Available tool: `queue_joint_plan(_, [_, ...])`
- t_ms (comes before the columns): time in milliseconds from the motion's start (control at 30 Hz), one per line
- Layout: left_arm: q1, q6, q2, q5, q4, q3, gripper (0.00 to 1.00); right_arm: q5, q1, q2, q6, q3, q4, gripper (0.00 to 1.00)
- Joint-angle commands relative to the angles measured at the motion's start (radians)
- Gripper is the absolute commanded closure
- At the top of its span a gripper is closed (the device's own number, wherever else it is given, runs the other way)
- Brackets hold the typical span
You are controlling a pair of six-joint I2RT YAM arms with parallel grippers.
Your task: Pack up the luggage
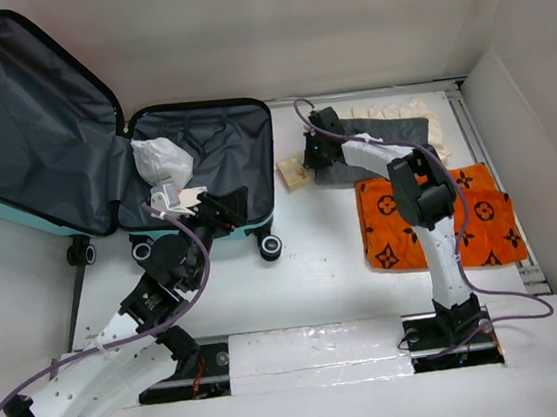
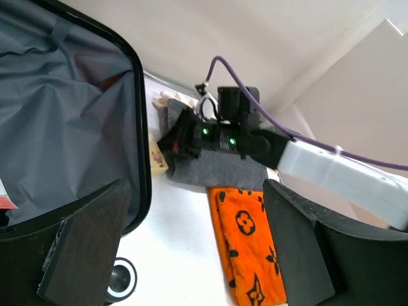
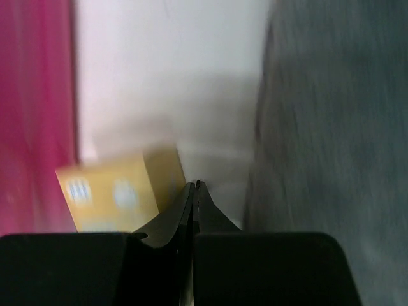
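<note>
The luggage (image 1: 201,142) lies open at the left, grey lining up, with its pink-to-teal lid (image 1: 33,126) propped back. A white plastic bag (image 1: 162,161) sits inside it. My left gripper (image 1: 226,210) hovers over the luggage's near right corner, open and empty; in the left wrist view (image 2: 191,248) its fingers stand wide apart above the table beside a wheel (image 2: 121,278). My right gripper (image 1: 310,155) is shut and empty, low between a small yellow box (image 1: 295,174) and a folded grey cloth (image 1: 382,141). Its shut tips (image 3: 196,185) sit just right of the box (image 3: 115,191).
A folded orange cloth with black print (image 1: 436,219) lies right of centre, also in the left wrist view (image 2: 252,255). A cream cloth (image 1: 408,111) lies behind the grey one. White walls close in the back and right side.
</note>
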Motion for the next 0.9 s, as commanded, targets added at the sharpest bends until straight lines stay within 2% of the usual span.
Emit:
queue_joint_plan(0, [0.000,-0.006,-0.012,0.029,0.047,-0.018,0.19,0.059,0.016,-0.171,-0.029,-0.170,0.100,1.00])
queue_joint_plan(67, [0.000,-0.006,-0.021,0.029,0.047,-0.018,0.19,0.070,0.025,-0.272,-0.029,-0.290,0.143,1.00])
queue_joint_plan(167, [0.000,-0.006,-0.021,0.038,0.047,-0.018,0.19,0.126,0.035,-0.335,-0.041,-0.307,0.131,0.99])
queue_joint_plan(200, [0.000,-0.006,-0.021,0.047,0.047,-0.007,0.19,0.143,0.035,-0.366,-0.041,-0.307,0.108,0.85])
queue_joint_plan(267, [0.000,-0.006,-0.021,0.048,0.047,-0.007,0.19,0.201,0.056,-0.395,-0.041,-0.296,0.085,0.70])
queue_joint_plan(300, [0.000,-0.006,-0.021,0.048,0.036,-0.007,0.19,0.218,0.065,-0.424,-0.055,-0.296,0.085,0.57])
queue_joint_plan(367, [0.000,-0.006,-0.021,0.038,0.036,-0.007,0.19,0.241,0.094,-0.435,-0.078,-0.327,0.114,0.44])
queue_joint_plan(400, [0.000,-0.006,-0.030,0.038,0.036,-0.007,0.19,0.241,0.094,-0.446,-0.088,-0.338,0.134,0.29])
queue_joint_plan(433, [0.000,-0.006,-0.030,0.038,0.036,-0.007,0.19,0.241,0.110,-0.428,-0.111,-0.338,0.152,0.23])
queue_joint_plan(600, [0.000,0.003,-0.041,0.009,0.017,-0.007,0.19,0.133,0.122,-0.302,-0.147,-0.249,0.105,0.11])
queue_joint_plan(700, [0.000,0.014,-0.050,-0.002,0.031,0.002,0.18,0.122,0.151,-0.243,-0.158,-0.212,0.090,0.08])
queue_joint_plan(867, [0.000,0.023,-0.041,-0.002,0.031,0.021,0.18,0.197,0.180,-0.148,-0.158,-0.114,0.025,0.07])
